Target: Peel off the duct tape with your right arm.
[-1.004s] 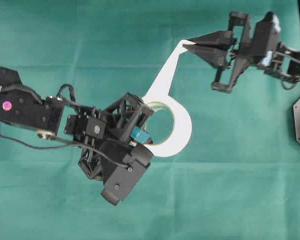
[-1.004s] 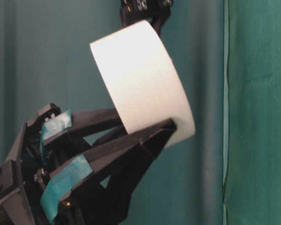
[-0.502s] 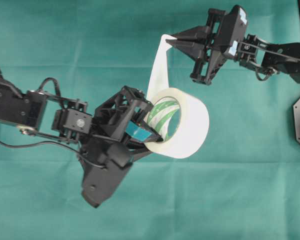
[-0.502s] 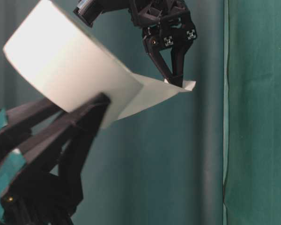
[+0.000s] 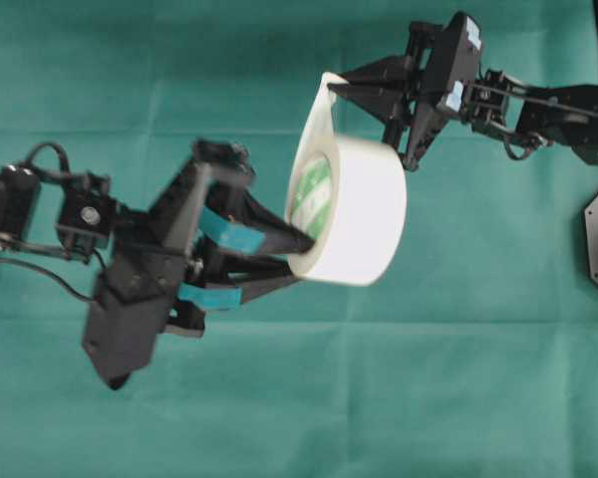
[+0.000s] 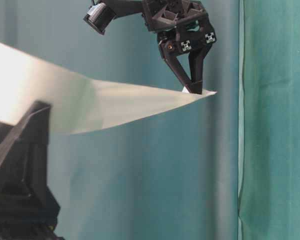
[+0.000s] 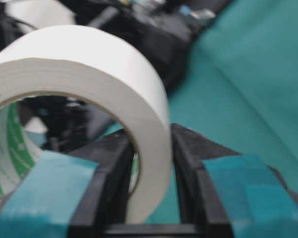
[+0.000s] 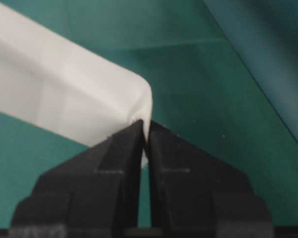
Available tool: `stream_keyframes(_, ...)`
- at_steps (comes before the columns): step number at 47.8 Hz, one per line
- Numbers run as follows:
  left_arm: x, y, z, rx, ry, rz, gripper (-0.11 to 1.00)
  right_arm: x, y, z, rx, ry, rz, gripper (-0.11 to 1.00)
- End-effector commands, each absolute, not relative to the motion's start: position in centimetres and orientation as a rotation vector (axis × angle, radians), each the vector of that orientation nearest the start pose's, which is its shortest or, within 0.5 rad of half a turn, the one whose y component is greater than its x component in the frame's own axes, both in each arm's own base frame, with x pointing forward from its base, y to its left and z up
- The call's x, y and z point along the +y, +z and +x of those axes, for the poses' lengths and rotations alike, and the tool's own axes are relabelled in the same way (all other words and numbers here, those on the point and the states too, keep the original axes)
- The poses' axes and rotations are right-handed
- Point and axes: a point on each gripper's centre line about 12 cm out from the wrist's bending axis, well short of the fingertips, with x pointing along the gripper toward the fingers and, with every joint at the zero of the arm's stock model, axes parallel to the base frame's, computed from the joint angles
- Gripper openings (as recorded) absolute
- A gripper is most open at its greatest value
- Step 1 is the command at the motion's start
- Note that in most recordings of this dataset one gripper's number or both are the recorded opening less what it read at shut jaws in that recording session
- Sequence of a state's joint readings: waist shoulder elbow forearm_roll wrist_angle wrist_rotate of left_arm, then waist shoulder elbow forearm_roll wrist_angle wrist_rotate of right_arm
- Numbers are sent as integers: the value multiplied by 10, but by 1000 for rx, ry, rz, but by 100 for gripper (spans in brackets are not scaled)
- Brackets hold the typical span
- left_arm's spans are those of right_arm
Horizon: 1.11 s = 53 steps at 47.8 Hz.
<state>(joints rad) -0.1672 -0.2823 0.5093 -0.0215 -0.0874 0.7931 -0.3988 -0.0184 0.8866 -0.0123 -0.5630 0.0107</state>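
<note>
The duct tape [image 5: 351, 211] was held up off the green cloth [image 5: 458, 378], near the middle of the bench, its wall pinched between the teal-padded fingers [image 7: 228, 193] of the left gripper [image 5: 297, 254]. The right gripper [image 5: 331, 88] of the right arm [image 5: 538, 100] was closed tight on the loose white tab [image 8: 144, 116], a peeled strip [image 6: 115, 102] running back to the roll
</note>
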Motion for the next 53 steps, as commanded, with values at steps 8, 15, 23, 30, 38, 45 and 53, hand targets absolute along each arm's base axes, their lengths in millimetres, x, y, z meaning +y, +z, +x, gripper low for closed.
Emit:
stream_keyframes(8,-56,393,353,-170,-99,777,20,-155,154,325,345,-440,86,-9)
stream_keyframes(15,-39,395,344,-210,-33,776,20,-148,152,327,359,-420,85,-9)
stream_keyframes(23,-25,404,331,-291,42,774,20,-142,149,329,384,-401,87,-9)
stream_keyframes(30,-21,414,319,-363,85,774,20,-142,144,329,405,-401,91,-9)
stream_keyframes(38,-21,418,312,-395,107,802,20,-143,139,331,417,-401,95,-9)
stream_keyframes(45,-22,418,312,-398,105,805,20,-142,138,330,420,-401,96,-9)
stream_keyframes(53,-23,417,313,-398,101,803,20,-142,138,329,417,-401,95,-10)
